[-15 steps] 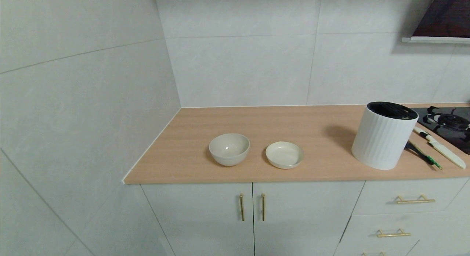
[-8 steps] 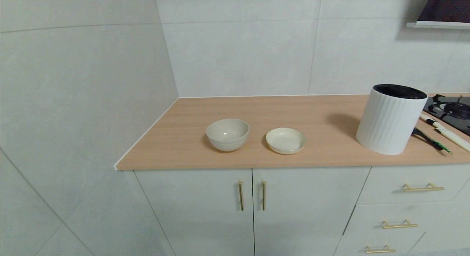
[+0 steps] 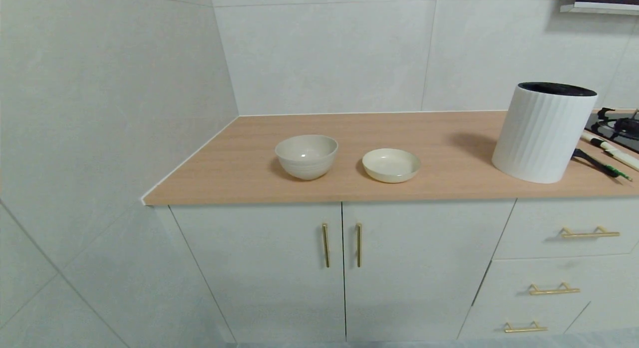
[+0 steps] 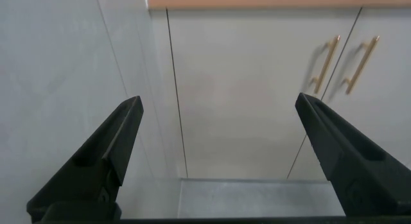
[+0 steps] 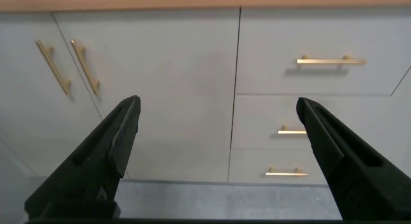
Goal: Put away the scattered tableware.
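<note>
Only the head camera has sunk; bowl and dish sit side by side near the bench front edge, and left hand and right hand, both spread apart below it, could strike that edge on rising.

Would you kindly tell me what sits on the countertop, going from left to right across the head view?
From the left: deep bowl → shallow dish → white ribbed canister → black-handled utensil.
</note>
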